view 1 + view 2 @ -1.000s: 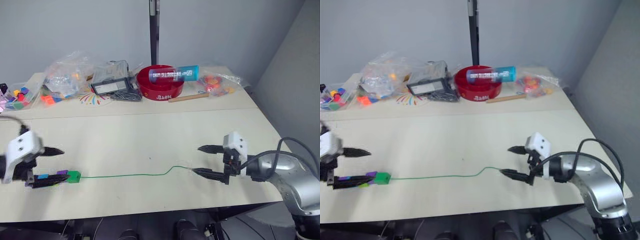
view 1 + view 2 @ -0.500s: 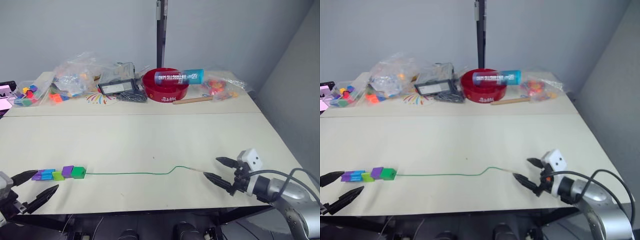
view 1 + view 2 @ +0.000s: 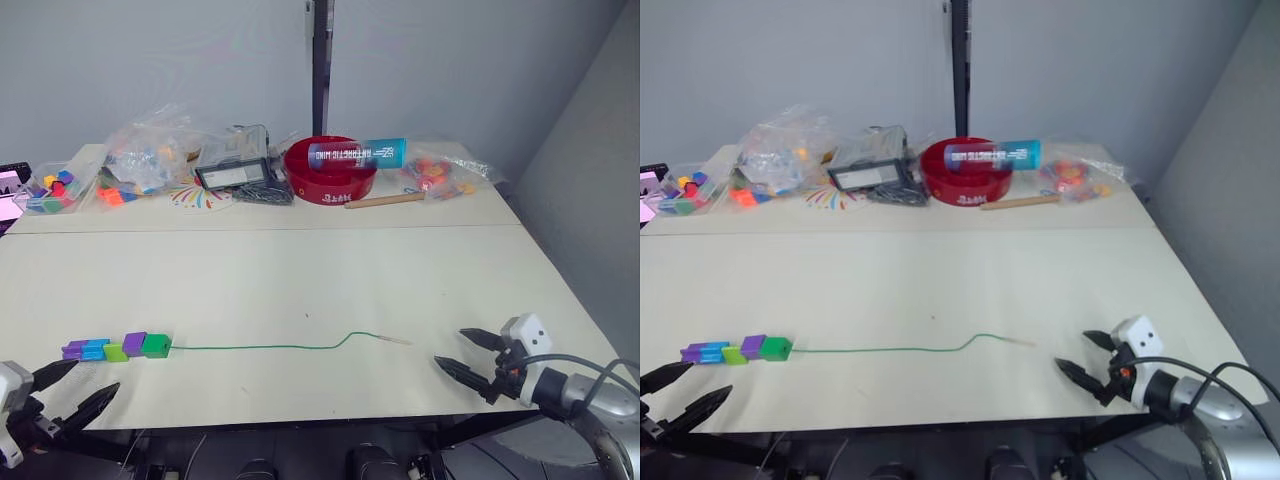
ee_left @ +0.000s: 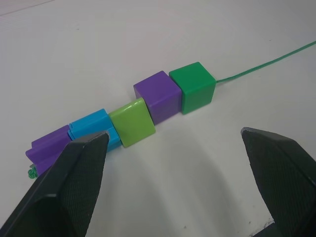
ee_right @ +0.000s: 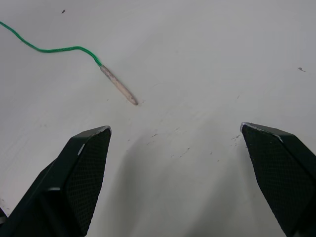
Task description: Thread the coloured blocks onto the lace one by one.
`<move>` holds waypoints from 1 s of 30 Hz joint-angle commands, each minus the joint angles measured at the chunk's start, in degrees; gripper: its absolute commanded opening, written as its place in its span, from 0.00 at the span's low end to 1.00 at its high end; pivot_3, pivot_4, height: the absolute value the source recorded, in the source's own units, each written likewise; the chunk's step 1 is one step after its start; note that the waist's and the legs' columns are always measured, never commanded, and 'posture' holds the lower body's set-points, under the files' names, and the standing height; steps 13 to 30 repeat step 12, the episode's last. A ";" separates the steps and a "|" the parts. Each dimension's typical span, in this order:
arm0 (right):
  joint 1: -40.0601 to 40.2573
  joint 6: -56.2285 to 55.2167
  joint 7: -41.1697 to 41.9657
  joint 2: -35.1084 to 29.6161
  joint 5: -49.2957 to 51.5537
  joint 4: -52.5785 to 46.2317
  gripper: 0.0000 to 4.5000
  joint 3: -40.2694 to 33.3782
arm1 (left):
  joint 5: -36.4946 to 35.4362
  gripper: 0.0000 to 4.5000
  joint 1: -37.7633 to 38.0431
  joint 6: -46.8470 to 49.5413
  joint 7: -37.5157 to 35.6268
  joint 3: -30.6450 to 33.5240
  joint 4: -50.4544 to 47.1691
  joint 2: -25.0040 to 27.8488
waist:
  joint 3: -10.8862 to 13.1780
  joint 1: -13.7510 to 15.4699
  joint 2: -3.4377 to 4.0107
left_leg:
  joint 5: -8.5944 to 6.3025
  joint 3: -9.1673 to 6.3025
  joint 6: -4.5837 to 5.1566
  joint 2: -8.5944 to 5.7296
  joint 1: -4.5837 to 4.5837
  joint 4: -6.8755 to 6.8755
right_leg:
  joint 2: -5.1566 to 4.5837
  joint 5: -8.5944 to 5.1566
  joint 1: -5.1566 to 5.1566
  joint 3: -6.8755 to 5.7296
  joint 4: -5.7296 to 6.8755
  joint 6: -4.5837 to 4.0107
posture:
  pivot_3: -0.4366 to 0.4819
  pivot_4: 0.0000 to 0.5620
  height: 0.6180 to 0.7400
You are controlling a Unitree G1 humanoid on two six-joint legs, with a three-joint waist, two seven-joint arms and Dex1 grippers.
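Near table edge, at 8 o'clock: left gripper [image 3: 75, 392], fingers spread wide, empty, off the blocks. At 4 o'clock: right gripper [image 3: 470, 354], fingers likewise parted, grasping nothing, pointed toward the lace tip but apart from it.

Just beyond the left gripper: five coloured blocks [image 3: 115, 348] in a row on the table [image 3: 300, 270], already strung on the lace [image 3: 260, 348]. Order from the outer end inward, per the left wrist view: purple block [image 4: 49, 148], blue block [image 4: 94, 126], light green block [image 4: 132, 122], second purple block [image 4: 158, 96], dark green block [image 4: 193, 87]. Small green knot [image 4: 32, 173] visible past the outermost purple block.

Running toward 3 o'clock from the dark green block: green lace, nearly straight, then a shallow bend, ending in a pale stiff tip [image 5: 118, 86] flat on the table, near the right gripper.

Far edge, 10 to 1 o'clock: clear bags of toy pieces [image 3: 150, 155], a tray of coloured pieces [image 3: 50, 190], a red bowl [image 3: 330, 170] bearing a blue cylinder [image 3: 358, 154], a wooden stick [image 3: 385, 200], another bag of pieces [image 3: 440, 172].
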 commanded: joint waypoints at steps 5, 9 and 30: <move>1.67 -1.88 -0.86 1.17 0.37 -1.05 0.99 -1.04 | -1.87 1.00 -1.14 -0.79 -0.46 -1.69 1.53 3.07 | 0.00 -0.01 0.00 | 0.00 0.01 0.00 0.00 -0.01 0.00 | 0.00 0.00 -0.01 0.01 -0.02 0.00 | 0.48 0.27 0.92; 2.08 -2.02 -1.03 1.47 0.44 -1.24 0.99 -1.26 | -2.03 1.00 -1.51 -1.26 -0.06 -2.05 2.17 3.56 | 0.00 0.00 0.01 | 0.00 0.01 0.00 0.00 -0.01 -0.01 | 0.00 0.00 0.00 0.00 -0.02 0.00 | 0.48 0.27 0.92; 2.43 -1.96 -1.06 1.47 0.59 -1.43 0.99 -1.41 | -1.97 1.00 -1.64 -1.49 -0.04 -2.53 2.42 3.98 | 0.00 -0.02 0.01 | 0.00 0.01 -0.01 0.00 -0.01 -0.01 | 0.00 0.00 -0.01 0.01 -0.03 0.00 | 0.48 0.27 0.92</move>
